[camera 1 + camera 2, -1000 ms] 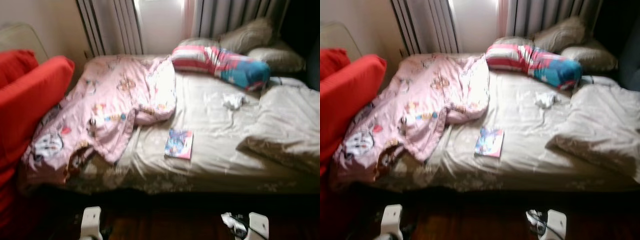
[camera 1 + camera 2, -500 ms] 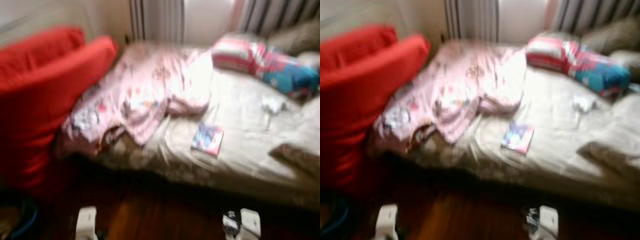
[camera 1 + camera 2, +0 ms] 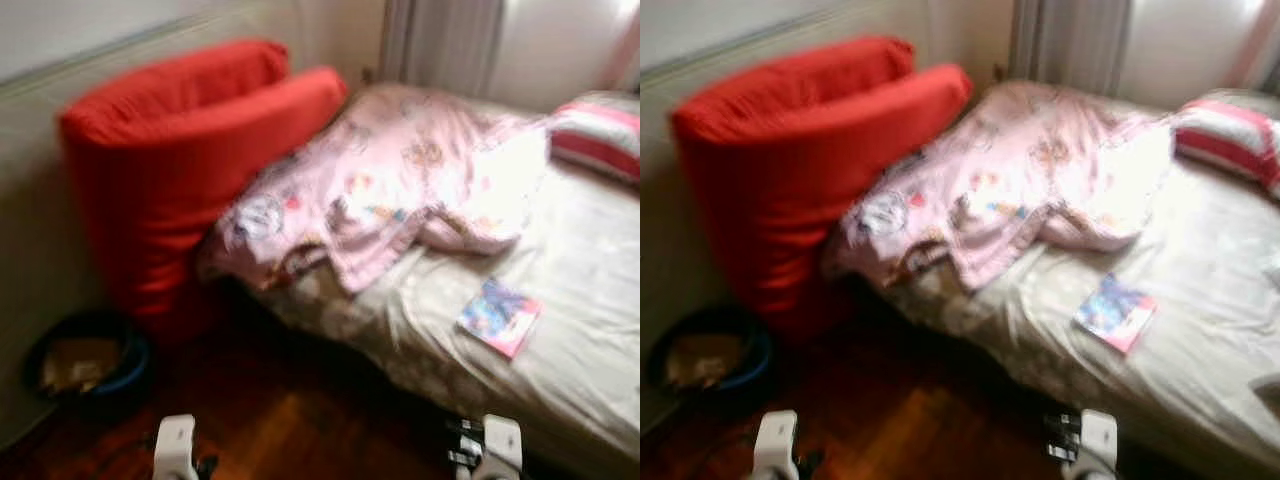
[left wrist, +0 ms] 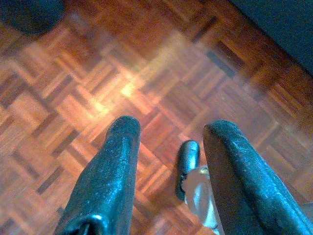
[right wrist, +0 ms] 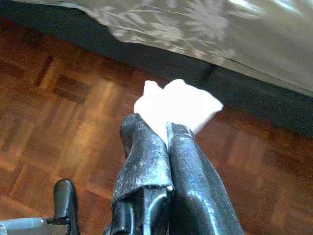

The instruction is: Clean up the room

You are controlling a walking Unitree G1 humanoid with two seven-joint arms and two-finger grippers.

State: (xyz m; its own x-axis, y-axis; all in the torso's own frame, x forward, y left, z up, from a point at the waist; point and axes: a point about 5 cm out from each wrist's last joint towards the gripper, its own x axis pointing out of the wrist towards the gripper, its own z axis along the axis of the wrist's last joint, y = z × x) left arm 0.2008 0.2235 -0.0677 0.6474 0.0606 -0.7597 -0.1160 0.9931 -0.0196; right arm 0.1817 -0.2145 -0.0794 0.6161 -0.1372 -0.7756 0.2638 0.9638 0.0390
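My right gripper (image 5: 164, 128) hangs low over the parquet floor beside the bed, shut on a crumpled white tissue (image 5: 180, 104) that sticks out past its fingertips. My left gripper (image 4: 171, 132) is open above bare parquet with nothing between its fingers. On the bed (image 3: 590, 250) a rumpled pink patterned blanket (image 3: 400, 185) hangs over the near corner. A small colourful book (image 3: 498, 317) lies flat on the beige sheet to the right of the blanket. A red-and-white striped pillow (image 3: 598, 135) lies at the far right.
A big red cushion (image 3: 180, 150) stands against the wall at the left, touching the bed's end. On the floor below it sits a dark blue basin (image 3: 85, 360) with something pale inside. The bed's floral skirt (image 5: 195, 22) hangs close ahead of the right gripper.
The camera has swung to the left: the bed slid to the right of the picture and the red cushion and blue basin came into view. Both arms swung round with it and hang about as low as before.
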